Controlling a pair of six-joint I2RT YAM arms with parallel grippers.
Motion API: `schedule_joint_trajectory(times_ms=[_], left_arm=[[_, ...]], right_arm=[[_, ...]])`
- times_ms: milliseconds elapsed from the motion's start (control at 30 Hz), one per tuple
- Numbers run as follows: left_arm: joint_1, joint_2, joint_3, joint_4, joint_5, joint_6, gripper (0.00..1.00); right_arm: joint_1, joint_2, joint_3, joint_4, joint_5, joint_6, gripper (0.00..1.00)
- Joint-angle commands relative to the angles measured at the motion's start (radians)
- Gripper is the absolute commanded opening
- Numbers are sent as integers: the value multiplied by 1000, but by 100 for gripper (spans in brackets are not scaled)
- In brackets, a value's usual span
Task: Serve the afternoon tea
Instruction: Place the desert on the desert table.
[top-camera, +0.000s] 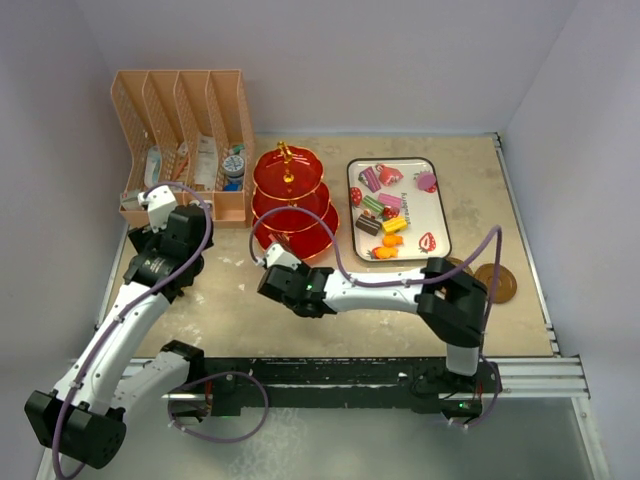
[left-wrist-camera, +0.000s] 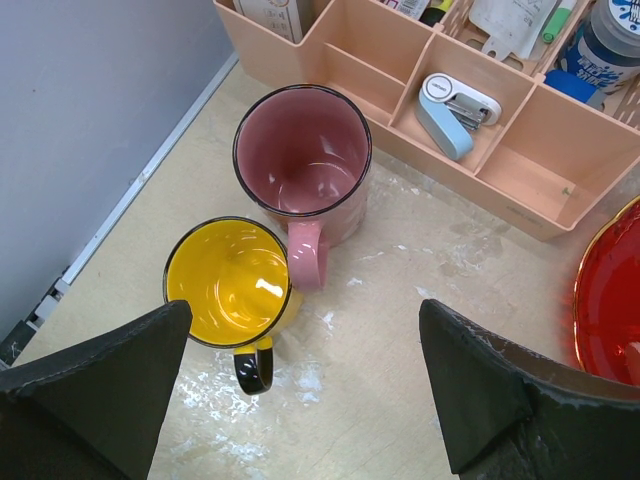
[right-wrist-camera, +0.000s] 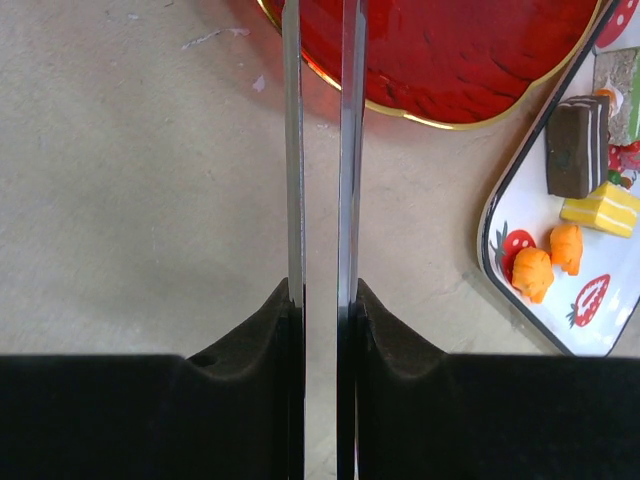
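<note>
The red three-tier stand (top-camera: 290, 200) with gold rims stands at the back centre. Its bottom tier also shows in the right wrist view (right-wrist-camera: 450, 50). Toy cakes and sweets (top-camera: 385, 210) lie on the strawberry-print tray (top-camera: 441, 222). The pink mug (left-wrist-camera: 302, 160) and yellow mug (left-wrist-camera: 228, 282) stand side by side, upright and empty, in the left wrist view. My left gripper (left-wrist-camera: 300, 400) is open and empty just above and near them. In the top view it (top-camera: 155, 205) hides the mugs. My right gripper (right-wrist-camera: 322, 300) is shut on the metal tongs (right-wrist-camera: 349, 150), which point at the stand's rim.
A peach desk organizer (top-camera: 185, 130) with a stapler (left-wrist-camera: 455, 110) and small items stands at the back left, close behind the mugs. Two brown coasters (top-camera: 495, 282) lie at the right. A chocolate cake (right-wrist-camera: 577, 145), a yellow piece (right-wrist-camera: 600, 212) and orange sweets (right-wrist-camera: 545, 265) lie on the tray's near end.
</note>
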Motion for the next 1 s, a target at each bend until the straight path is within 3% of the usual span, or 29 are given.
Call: schedule_joint_trajectory(times_ms=[0,500,833,967], left_arm=[[-3,-21,16,7,-21,-11,93],[-2,-10,16,8,-16,-10,93],[-3,-3,17,9,-19,-9,93],[-2,-1,17,9,-18,-8,93]], right_arm=[[7,60,78,-6,112,19,23],[7,195,167,9,120,9,28],[3,194,165,44,144,-63,30],[4,201,191,32,71,-72,31]])
